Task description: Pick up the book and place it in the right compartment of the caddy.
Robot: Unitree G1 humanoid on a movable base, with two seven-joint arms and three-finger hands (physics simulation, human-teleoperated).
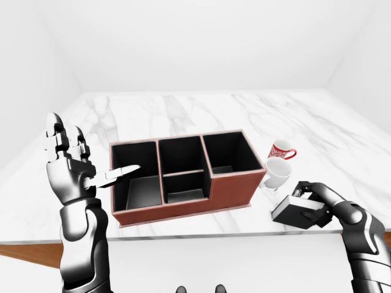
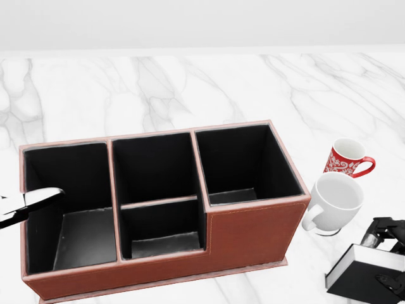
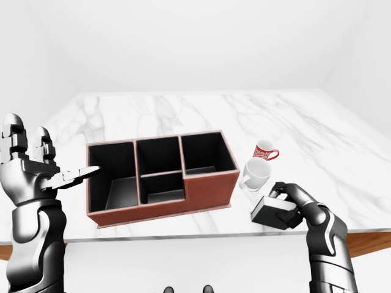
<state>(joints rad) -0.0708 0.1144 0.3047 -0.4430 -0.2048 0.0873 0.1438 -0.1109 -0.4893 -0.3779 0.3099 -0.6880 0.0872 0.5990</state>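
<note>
White marble counter (image 1: 183, 113) w/ brown three-section caddy (image 1: 183, 201). Black book (image 1: 293, 212) stands on edge to the caddy's lower right, long axis running left to right, slanting slightly down to the right, pale page edge facing up. Right hand (image 1: 316, 199) fingers curl over the book's far end, thumb below, gripping it. White mug (image 1: 277, 173) and red mug (image 1: 280, 149) stand right of the caddy, behind the book. Left hand (image 1: 70, 165) raised left of the caddy, fingers spread.

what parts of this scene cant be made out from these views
- Book: cover and title hidden in both eye views by the right hand; cut off by the head view's bottom-right corner.
- Whether the fingers truly clamp the book: contact faces hidden.
- Caddy compartment floors: partly hidden by its own near walls in all views.
- Left hand: only a fingertip enters the head view's left edge.
- Red mug: pattern too small to read in the eye views.
</note>
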